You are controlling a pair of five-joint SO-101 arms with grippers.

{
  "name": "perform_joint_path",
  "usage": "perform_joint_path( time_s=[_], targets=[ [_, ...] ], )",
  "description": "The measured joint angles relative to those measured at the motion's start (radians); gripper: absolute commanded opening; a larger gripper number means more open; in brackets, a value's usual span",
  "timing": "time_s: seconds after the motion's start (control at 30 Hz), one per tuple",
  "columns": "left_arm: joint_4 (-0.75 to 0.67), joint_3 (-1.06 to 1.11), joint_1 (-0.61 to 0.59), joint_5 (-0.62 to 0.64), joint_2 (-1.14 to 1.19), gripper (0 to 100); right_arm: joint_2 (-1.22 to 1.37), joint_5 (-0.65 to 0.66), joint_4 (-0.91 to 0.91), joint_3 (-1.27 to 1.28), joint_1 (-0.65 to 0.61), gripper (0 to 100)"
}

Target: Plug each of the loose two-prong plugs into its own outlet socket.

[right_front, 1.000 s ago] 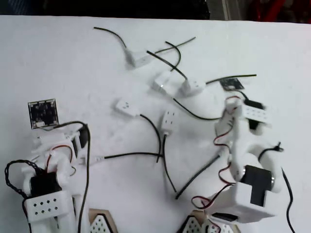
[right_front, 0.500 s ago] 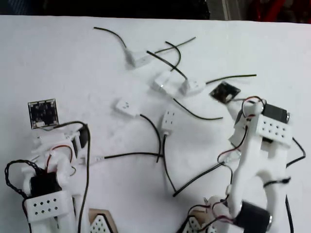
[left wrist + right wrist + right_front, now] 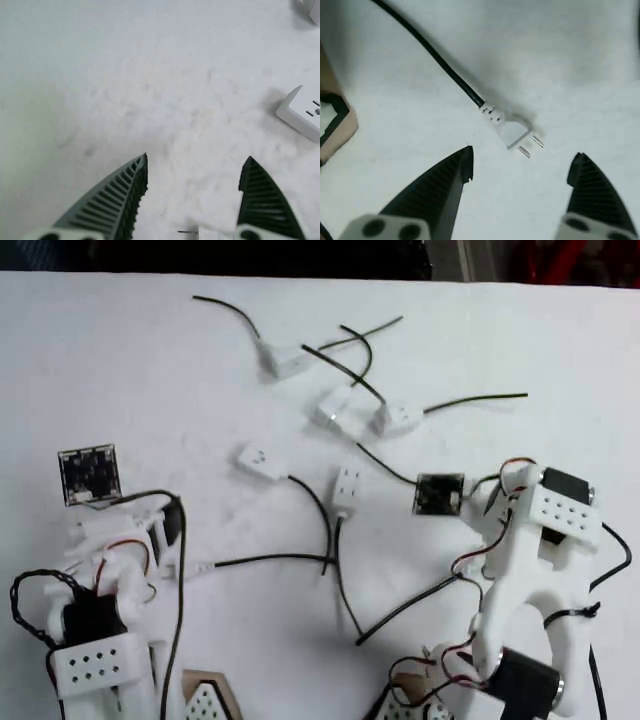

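Note:
A white two-prong plug (image 3: 512,132) on a black cord (image 3: 430,55) lies flat on the white table, its prongs pointing between the fingertips of my right gripper (image 3: 522,154), which is open just above and around it. In the high view this cord (image 3: 405,608) runs up to the right arm (image 3: 525,560). My left gripper (image 3: 196,158) is open over bare table, with a second white plug (image 3: 210,232) at its base and a white outlet block (image 3: 305,112) off to one side. From above, that plug (image 3: 195,567) lies by the left arm (image 3: 100,620) and the outlet (image 3: 260,462) farther out.
Several more white outlet blocks (image 3: 347,488) (image 3: 335,408) (image 3: 397,418) and black cords (image 3: 330,540) are scattered over the middle and far side of the table. Cardboard pieces (image 3: 205,698) sit at the near edge; one (image 3: 335,117) is close to the right gripper.
The right arm has pulled back toward the near edge and swung outward, its wrist camera now lower over the table. The left arm and the plug by it have stayed still, but the plug by the right gripper has shifted a little.

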Motion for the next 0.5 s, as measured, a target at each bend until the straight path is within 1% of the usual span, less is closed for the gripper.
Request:
perform_joint_path(
  time_s=[0.07,0.23,0.43,0.5],
  targets=[
    [0.000,0.000,0.000,0.000,0.000,29,0.035,0.031,-0.043,0.011,0.018,35.9],
    [0.000,0.000,0.000,0.000,0.000,29,0.153,0.046,-0.144,0.014,0.025,36.0],
    [0.000,0.000,0.000,0.000,0.000,29,0.275,0.049,-0.190,0.014,0.025,35.8],
    [0.000,0.000,0.000,0.000,0.000,29,0.287,0.049,-0.196,0.015,0.023,33.1]
  ],
)
